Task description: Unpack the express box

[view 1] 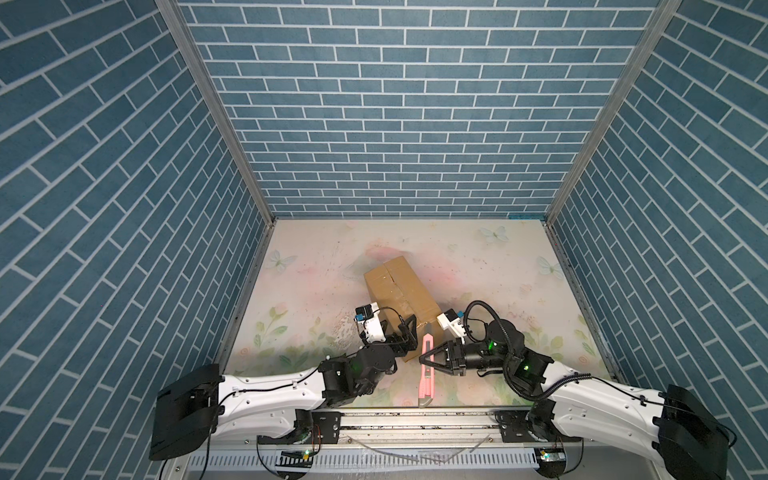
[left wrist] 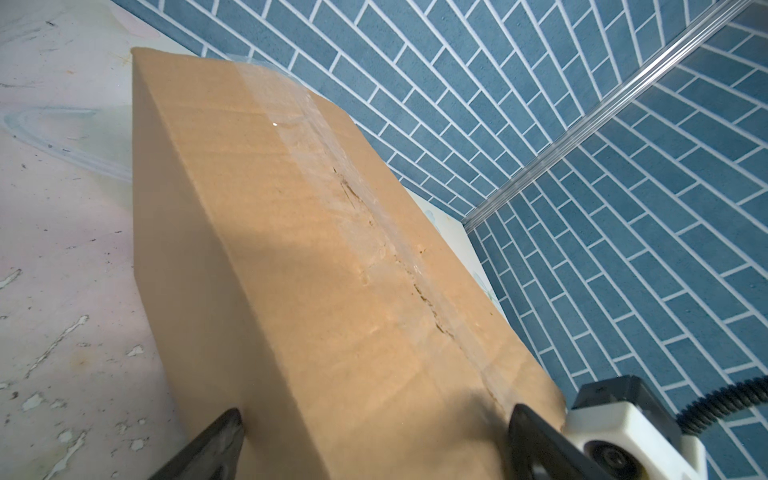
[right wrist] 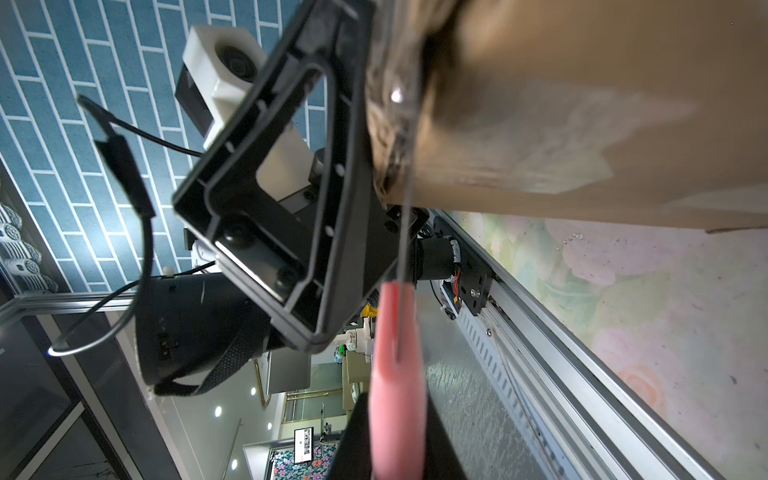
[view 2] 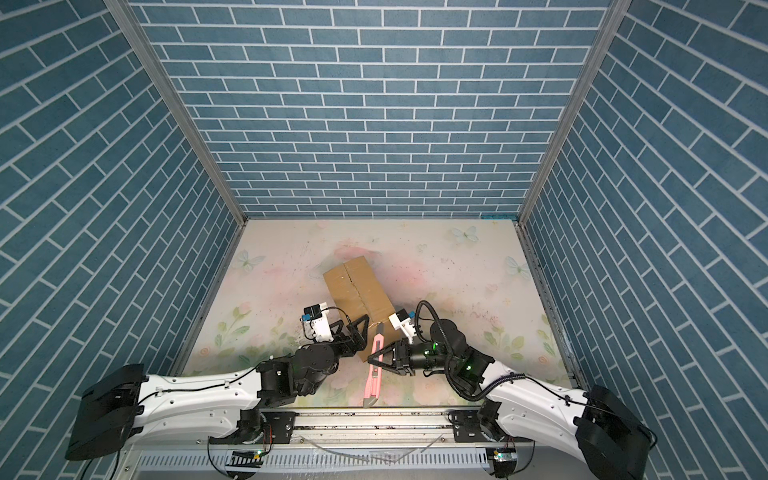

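Note:
The express box [view 1: 399, 286] [view 2: 356, 289], a brown taped carton, lies slantwise in the middle of the floral table in both top views. My left gripper [view 1: 410, 337] [view 2: 360, 337] is open wide, its fingers [left wrist: 226, 436] straddling the box's [left wrist: 316, 257] near end; whether they press on it I cannot tell. The right gripper [view 1: 428, 364] [view 2: 376, 360] [right wrist: 397, 440] is shut on a pink knife [view 1: 427, 376] [view 2: 372, 380] [right wrist: 397, 374]. The knife's thin blade [right wrist: 404, 232] reaches the torn, taped edge at the box's [right wrist: 582, 124] near end, beside a left finger [right wrist: 270, 187].
Blue brick-pattern walls [view 1: 395, 124] close in the table at the back and both sides. A metal rail [view 1: 415, 419] runs along the table's front edge, just behind the knife's butt end. The right wrist camera housing [left wrist: 615, 432] sits close by the box's near corner.

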Tool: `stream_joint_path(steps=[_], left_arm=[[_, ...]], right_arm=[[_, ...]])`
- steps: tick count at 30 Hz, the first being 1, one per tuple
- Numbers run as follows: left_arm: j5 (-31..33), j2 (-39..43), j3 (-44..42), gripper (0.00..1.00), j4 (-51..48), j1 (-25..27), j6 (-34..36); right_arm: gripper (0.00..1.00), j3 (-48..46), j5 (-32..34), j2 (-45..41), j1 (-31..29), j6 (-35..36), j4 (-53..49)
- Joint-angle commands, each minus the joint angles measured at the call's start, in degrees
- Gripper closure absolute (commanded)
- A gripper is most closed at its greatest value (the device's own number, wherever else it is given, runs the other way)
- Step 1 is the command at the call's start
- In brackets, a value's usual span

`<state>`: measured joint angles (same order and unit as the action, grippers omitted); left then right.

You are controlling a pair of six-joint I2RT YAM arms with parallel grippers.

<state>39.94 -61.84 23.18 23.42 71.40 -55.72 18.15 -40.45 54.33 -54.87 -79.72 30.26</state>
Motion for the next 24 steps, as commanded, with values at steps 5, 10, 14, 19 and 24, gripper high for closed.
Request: stream_joint_path(steps=[5,10,14,19,24], left_arm=[[1.0,-3.3,-1.3,0.0,6.6,0.7,1.3],[1.5,-4.3,-1.2,0.0,10.5,0.7,2.8],[1.5,-4.4,-1.5,0.0,12.0,0.7,2.9],[1.5,-3.3,-2.6,0.0,13.1,0.7,2.7],[1.3,-2.3,-3.0,0.0,13.6,0.7,2.6]], right_arm=[[1.0,1.5,1.1,0.8,-1.4,0.0,5.3],[1.0,2.1,1.2,3.1,-2.4,-0.1,6.7],[1.0,2.6,0.9,5.5,-3.0,-0.1,8.7],[1.0,2.6,1.2,7.3,-3.5,-0.2,10.2],[1.0,2.7,1.7,7.1,-3.7,0.0,10.1]])
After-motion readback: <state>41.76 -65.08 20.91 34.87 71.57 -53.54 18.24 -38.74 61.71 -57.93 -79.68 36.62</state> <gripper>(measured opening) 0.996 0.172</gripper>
